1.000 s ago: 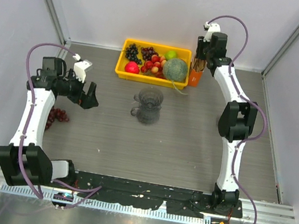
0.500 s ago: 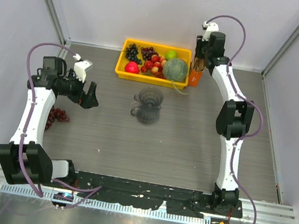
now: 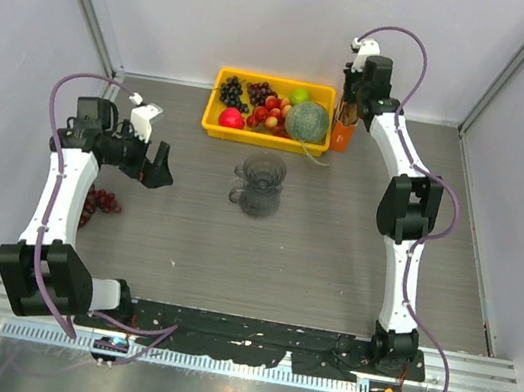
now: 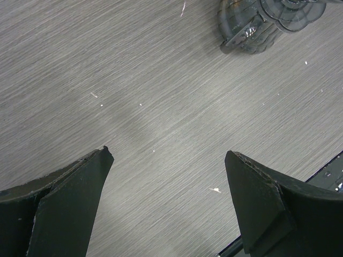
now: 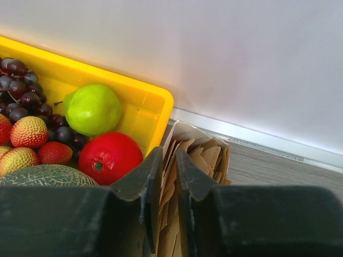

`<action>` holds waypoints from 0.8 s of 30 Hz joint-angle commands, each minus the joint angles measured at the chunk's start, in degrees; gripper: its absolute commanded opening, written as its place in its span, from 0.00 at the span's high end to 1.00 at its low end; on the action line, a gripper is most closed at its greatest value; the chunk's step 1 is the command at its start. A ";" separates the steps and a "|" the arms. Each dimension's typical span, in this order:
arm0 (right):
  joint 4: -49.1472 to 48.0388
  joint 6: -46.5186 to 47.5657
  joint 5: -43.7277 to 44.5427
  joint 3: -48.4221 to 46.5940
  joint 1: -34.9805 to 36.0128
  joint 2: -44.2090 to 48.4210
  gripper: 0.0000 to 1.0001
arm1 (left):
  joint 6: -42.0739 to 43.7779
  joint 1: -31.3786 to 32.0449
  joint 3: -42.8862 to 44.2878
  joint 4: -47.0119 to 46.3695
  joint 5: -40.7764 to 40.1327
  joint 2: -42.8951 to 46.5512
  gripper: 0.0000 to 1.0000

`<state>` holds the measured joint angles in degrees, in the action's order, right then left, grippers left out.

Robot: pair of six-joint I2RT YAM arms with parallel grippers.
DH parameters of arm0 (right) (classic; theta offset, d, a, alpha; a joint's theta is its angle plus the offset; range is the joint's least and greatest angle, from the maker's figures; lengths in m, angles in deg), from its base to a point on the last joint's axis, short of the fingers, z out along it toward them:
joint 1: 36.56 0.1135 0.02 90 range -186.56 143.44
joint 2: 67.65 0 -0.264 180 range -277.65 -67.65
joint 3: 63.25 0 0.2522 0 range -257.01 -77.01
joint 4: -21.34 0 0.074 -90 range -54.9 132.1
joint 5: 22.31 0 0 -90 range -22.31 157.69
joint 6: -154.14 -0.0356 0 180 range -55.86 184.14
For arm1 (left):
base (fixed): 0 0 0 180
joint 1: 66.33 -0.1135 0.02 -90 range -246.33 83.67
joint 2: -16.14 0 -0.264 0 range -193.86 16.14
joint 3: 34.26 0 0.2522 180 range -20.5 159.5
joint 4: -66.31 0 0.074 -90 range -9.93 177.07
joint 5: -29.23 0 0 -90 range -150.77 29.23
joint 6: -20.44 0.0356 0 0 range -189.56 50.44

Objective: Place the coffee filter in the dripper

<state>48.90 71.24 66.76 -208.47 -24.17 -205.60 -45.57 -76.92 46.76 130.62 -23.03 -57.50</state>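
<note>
The dripper point(image 3: 261, 184), smoky-grey and ribbed, stands in the middle of the table and also shows at the top right of the left wrist view point(image 4: 268, 21). My right gripper point(image 3: 351, 102) is at the bundle of brown papers in the orange box point(image 3: 342, 136). In the right wrist view its jaws point(image 5: 169, 155) are closing on a thin tan coffee filter point(image 5: 170, 179) at the left side of the bundle point(image 5: 209, 155). My left gripper point(image 3: 157, 170) is open and empty over bare table left of the dripper, as the left wrist view point(image 4: 169, 155) shows.
A yellow tray point(image 3: 262, 139) at the back holds a green melon point(image 3: 307, 121), grapes and several red fruits, next to the orange box. A loose bunch of dark grapes point(image 3: 98, 203) lies by the left arm. The back wall is close behind the right gripper.
My right gripper has barely moved at the paper bundle. The left arm has barely moved.
</note>
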 commanded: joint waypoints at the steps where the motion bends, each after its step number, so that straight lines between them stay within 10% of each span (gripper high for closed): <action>1: -1.76 1.26 0.75 -3.10 0.36 0.58 0.82 | -0.43 -0.13 2.17 -1.59 0.94 0.17 0.01; 6: -1.85 2.48 3.39 -2.93 0.36 1.19 0.95 | -0.43 -0.22 2.08 -1.50 0.85 0.26 0.01; 24: -1.24 3.10 -5.22 4.63 0.19 14.02 0.95 | -1.75 -0.22 4.45 0.08 3.57 1.93 0.01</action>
<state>50.04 73.86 63.81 -203.90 -24.17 -199.59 -45.92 -76.92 48.49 130.93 -22.62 -57.48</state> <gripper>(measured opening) 0.057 0.993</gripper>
